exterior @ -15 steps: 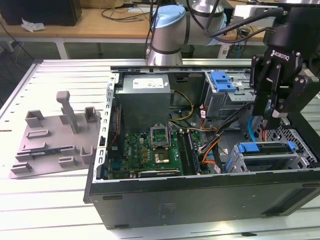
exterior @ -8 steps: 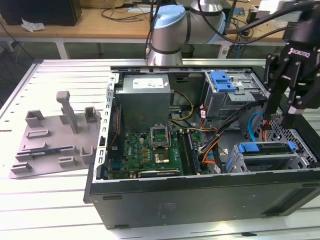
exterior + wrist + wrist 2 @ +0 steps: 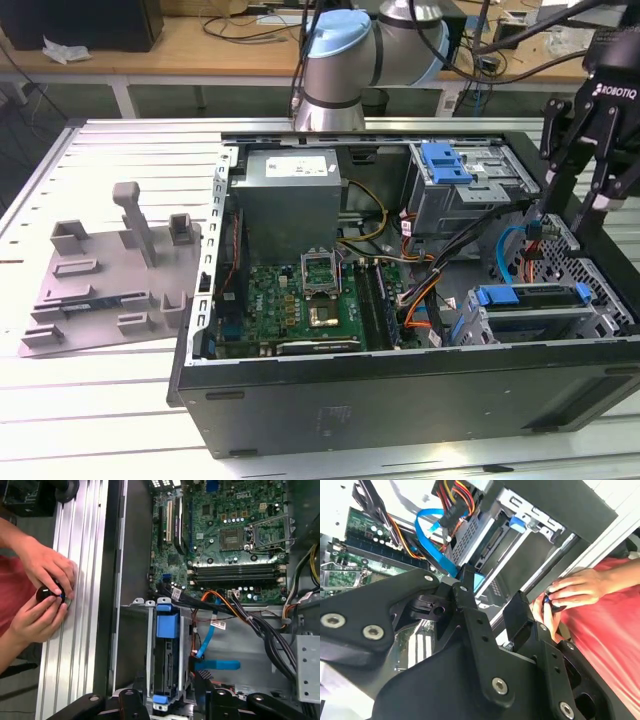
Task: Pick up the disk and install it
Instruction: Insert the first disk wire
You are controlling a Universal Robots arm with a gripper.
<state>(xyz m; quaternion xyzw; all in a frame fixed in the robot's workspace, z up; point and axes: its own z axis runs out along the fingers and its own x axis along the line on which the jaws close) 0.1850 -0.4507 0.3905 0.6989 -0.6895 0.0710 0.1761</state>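
The disk (image 3: 530, 298), a drive in a blue plastic carrier, lies slotted in the lower grey drive cage at the exterior view's right end of the open computer case (image 3: 330, 400). In the first wrist view the disk (image 3: 167, 630) runs lengthwise in the cage, with its blue handle on top. My gripper (image 3: 570, 210) hangs open above that corner of the case, apart from the disk, with nothing between its black fingers (image 3: 465, 582). In the first wrist view the gripper (image 3: 170, 700) straddles the near end of the disk from above.
A person's hands (image 3: 45, 590) hold a small black round object on the aluminium table beside the case wall. A blue flat cable (image 3: 207, 640) and a wire bundle (image 3: 250, 620) lie next to the cage. The motherboard (image 3: 300, 300), a power supply (image 3: 290, 195) and a second cage topped by a blue bracket (image 3: 447, 163) sit in the case; a grey fixture (image 3: 110, 270) lies outside it.
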